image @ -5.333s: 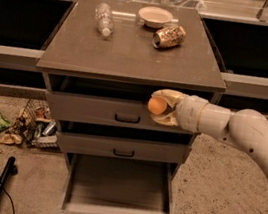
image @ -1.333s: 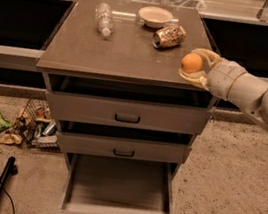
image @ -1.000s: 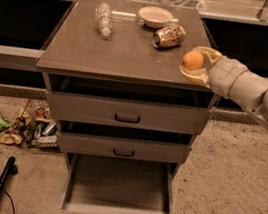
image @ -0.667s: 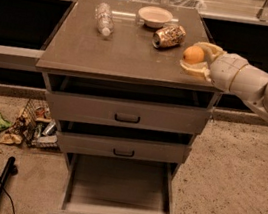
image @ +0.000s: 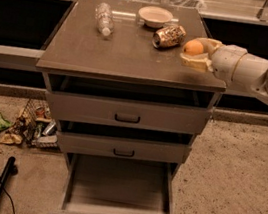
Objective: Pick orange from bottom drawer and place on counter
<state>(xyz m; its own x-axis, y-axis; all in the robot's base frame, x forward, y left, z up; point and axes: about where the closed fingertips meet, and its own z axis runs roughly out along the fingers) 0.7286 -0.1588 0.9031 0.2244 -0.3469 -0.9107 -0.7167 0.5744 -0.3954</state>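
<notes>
My gripper (image: pixel 197 52) reaches in from the right and is shut on the orange (image: pixel 193 47), a small round fruit. It holds the orange just above the right part of the counter (image: pixel 122 51), right of the crushed can (image: pixel 168 36). The bottom drawer (image: pixel 119 190) stands pulled out below, its grey inside bare.
On the counter stand a clear plastic bottle (image: pixel 105 18) lying on its side and a white bowl (image: pixel 155 16) at the back. The two upper drawers (image: pixel 128 114) are slightly open. Litter (image: pixel 20 124) lies on the floor at the left, with a black cable and pole.
My gripper has carried the orange up from in front of the top drawer to over the counter's right side, then a little further back towards the can.
</notes>
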